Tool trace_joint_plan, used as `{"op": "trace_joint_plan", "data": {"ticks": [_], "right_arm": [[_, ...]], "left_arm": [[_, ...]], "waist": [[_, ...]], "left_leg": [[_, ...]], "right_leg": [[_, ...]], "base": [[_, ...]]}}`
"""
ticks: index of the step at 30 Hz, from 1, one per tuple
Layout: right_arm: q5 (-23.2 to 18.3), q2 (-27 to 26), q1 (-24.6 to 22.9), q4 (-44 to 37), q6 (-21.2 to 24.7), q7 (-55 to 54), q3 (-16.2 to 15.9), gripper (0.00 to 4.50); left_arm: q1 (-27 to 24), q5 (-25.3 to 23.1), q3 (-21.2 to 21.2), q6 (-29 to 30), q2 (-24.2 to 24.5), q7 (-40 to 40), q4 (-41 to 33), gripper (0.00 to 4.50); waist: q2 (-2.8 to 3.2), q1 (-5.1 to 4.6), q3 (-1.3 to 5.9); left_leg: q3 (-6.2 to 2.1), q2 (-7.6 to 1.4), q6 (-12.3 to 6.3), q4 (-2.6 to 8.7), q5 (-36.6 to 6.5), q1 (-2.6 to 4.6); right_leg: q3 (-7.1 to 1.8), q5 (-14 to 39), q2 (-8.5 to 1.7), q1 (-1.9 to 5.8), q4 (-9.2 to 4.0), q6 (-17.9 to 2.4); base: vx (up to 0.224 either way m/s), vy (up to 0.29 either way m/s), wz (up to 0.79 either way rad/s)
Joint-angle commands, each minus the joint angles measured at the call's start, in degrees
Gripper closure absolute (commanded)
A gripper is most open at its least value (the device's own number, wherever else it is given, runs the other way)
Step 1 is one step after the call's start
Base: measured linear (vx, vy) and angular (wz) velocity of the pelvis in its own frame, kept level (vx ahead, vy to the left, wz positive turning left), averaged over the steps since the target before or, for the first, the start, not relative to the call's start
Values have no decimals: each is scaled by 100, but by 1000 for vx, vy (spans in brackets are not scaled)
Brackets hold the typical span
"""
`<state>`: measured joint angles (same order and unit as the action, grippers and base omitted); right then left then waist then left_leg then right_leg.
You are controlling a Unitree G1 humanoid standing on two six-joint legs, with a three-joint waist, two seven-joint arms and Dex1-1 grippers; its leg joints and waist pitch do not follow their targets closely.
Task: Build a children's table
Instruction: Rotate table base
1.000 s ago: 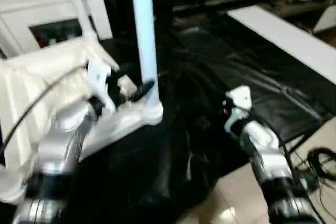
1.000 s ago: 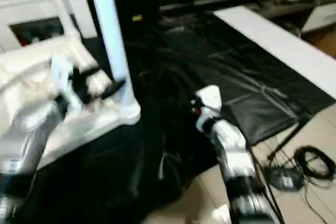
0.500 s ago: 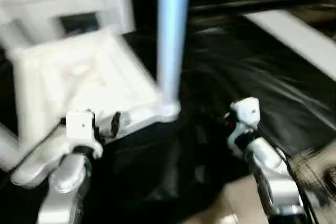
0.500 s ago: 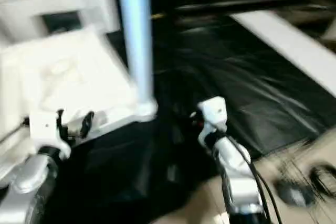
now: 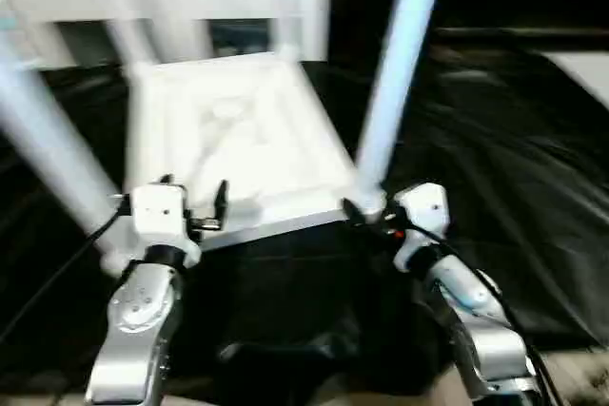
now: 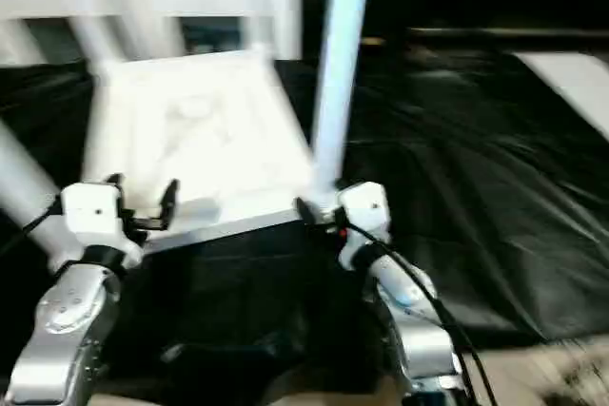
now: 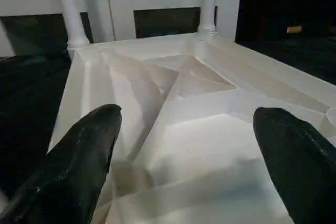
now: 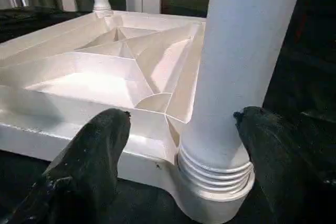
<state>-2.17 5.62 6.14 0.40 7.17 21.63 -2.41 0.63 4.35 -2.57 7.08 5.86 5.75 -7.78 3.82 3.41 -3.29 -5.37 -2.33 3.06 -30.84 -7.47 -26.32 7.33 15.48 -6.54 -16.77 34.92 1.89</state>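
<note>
leg (image 5: 400, 54) tops beyond frame edge

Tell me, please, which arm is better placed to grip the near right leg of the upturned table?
The right. Its open fingers already straddle that leg just above the threaded socket, while the left gripper faces the ribbed tabletop edge, away from that leg.

Crumpled black sheeting (image 5: 495, 168) covers the work table across the scene. Behind it stands a long white cabinet (image 7: 157, 3) with dark glass door panels. A pale board (image 6: 571, 83) lies at the far right, on the sheeting.
</note>
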Motion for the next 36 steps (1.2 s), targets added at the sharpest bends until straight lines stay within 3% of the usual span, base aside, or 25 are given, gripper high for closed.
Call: {"op": "trace_joint_plan", "data": {"ticks": [1,3,6,7,8,9,10,11,12,13,14,15,16,17,18,20,21,22,25,29,30,32,33,35,36], "right_arm": [[-57,11,-45,-131,76,8,-18,76],[-137,251,-103,-208,71,238,16,76],[-161,339,-135,-185,23,331,0,76],[-173,325,-143,-162,30,297,25,76],[-224,240,-144,-122,68,162,123,76],[-232,225,-144,-117,74,140,139,76],[-254,188,-143,-104,88,84,180,76],[-303,115,-129,-95,134,-52,284,76],[-336,80,-128,-99,146,-169,354,76],[-361,62,-131,-110,157,-241,398,76],[-425,28,-151,-165,168,-310,463,76],[-506,-13,-184,-253,209,-362,529,76],[-582,-46,-213,-329,267,-385,581,76],[-639,-73,-237,-405,313,-404,632,76],[-685,-99,-271,-487,343,-418,694,76],[-713,-66,-330,-536,421,-434,762,76],[-692,-36,-332,-527,434,-449,753,76],[-605,22,-318,-496,388,-492,734,76],[-459,78,-248,-433,325,-602,715,76],[-415,31,49,-331,645,-901,797,76],[-439,19,67,-338,663,-906,808,76],[-443,21,121,-344,706,-946,806,76],[-408,37,127,-330,695,-975,793,76],[-357,45,132,-299,704,-1072,798,76],[-364,38,133,-290,698,-1104,815,76]], "left_arm": [[1,61,66,-113,-28,71,63,4],[-151,0,186,-332,-93,60,66,4],[-228,-80,237,-299,-112,25,5,4],[-233,-115,247,-300,-111,17,-3,4],[-221,-116,240,-301,-120,25,9,4],[-219,-111,237,-298,-122,27,11,4],[-213,-98,231,-289,-127,30,15,4],[-197,-74,220,-314,-137,41,32,4],[-174,-10,210,-185,-148,43,47,4],[-152,22,206,-97,-150,33,64,4],[-126,38,205,-125,-137,51,82,4],[-102,39,205,-147,-115,73,87,4],[-88,26,214,-136,-90,93,82,4],[-62,24,218,-122,-66,130,81,4],[-29,19,220,-86,-41,167,89,4],[24,0,193,-88,-38,140,136,4],[31,11,175,-63,-52,117,137,4],[33,-6,172,-29,-59,98,136,4],[53,-21,172,23,-42,110,159,4],[126,160,265,-118,-11,402,231,4],[131,183,275,-126,-11,436,232,4],[161,218,311,-163,-14,520,243,4],[168,239,315,-142,-27,543,236,4],[164,262,326,-91,-44,571,191,4],[144,281,336,-50,-49,590,151,4]], "waist": [[-10,11,290],[-113,7,304],[-6,-70,260],[20,-172,293],[63,-291,347],[73,-255,227],[95,-154,248],[17,-109,275],[-4,37,288],[-296,108,292],[-404,173,174],[-365,192,69],[-466,278,11],[-512,351,121],[-497,456,298],[-268,344,502],[-229,296,472],[-281,227,404],[-299,275,331],[-218,188,355],[-136,176,379],[-196,189,354],[-226,169,356],[-236,85,203],[-316,86,174]], "left_leg": [[-102,51,100,455,-2377,-3],[-99,88,-21,401,-2034,-76],[-310,112,222,624,-2363,13],[-660,50,568,795,-2663,274],[-849,-436,902,723,-3190,719],[-945,-505,1054,893,-3742,548],[-865,-479,1252,1190,-4560,432],[-856,-534,1163,1179,-4656,458],[-578,-438,949,1148,-4772,328],[-121,-154,555,478,-4188,384],[588,-79,-32,-1431,-2384,431],[664,-229,-293,-1486,-1681,15],[730,-343,-150,-1397,-1054,-80],[752,-381,-127,-1173,-1061,13],[824,-480,-324,-650,-1089,233],[825,-910,-751,-176,-418,732],[773,-1100,-843,-125,-340,721],[842,-1118,-855,-99,-419,503],[1029,-992,-282,-94,-1094,531],[1009,-1082,-8,-10,-993,536],[1156,-1153,205,-105,-1049,694],[1304,-1057,729,-90,-1385,701],[1462,-1023,959,-156,-1860,939],[1485,-1070,735,19,-3017,1306],[1415,-1057,545,123,-3234,1205]], "right_leg": [[-195,2013,-272,259,-490,-1243],[-188,2150,-356,332,-539,-1185],[-138,2540,-83,300,-329,-1141],[-189,2087,219,222,-114,-1132],[-442,1524,339,16,37,-1164],[-498,1346,368,52,232,-1111],[-563,1246,533,96,496,-1027],[-641,1228,540,23,550,-1067],[-728,1327,539,-34,560,-1199],[-996,2252,206,-304,-283,-1736],[-1324,3861,-589,-558,-1102,-2700],[-1505,4047,-644,-179,-963,-2327],[-1444,4156,-589,-124,-792,-1140],[-1473,3898,-497,-48,-675,-788],[-1473,2326,-216,65,-416,-476],[-1104,-781,155,-174,-93,-303],[-1033,-1084,66,-214,-61,-403],[-1010,-1426,-46,-116,-73,-465],[-1031,-499,-36,-133,-236,-594],[-986,-593,-45,-126,-192,-777],[-1134,-441,84,-277,-304,-609],[-1169,-84,241,-301,-283,-453],[-1223,443,520,-465,-332,-209],[-1156,1989,641,-567,-420,-248],[-1097,2101,502,-421,-388,-378]], "base": [[-24,-8,43],[-26,-11,41],[-3,-11,42],[24,-13,45],[15,-37,38],[-34,-79,14],[-34,-79,14],[-62,-148,16],[-91,-223,34],[-91,-223,34],[-117,-209,15],[-82,-154,-22],[-82,-154,-22],[-19,-151,-8],[-14,-126,33],[-31,-109,33],[-41,-53,6],[-41,-53,6],[0,0,0],[0,0,0],[0,0,0],[-10,24,-12],[-20,56,-38],[-6,59,-47],[40,68,-57]]}}
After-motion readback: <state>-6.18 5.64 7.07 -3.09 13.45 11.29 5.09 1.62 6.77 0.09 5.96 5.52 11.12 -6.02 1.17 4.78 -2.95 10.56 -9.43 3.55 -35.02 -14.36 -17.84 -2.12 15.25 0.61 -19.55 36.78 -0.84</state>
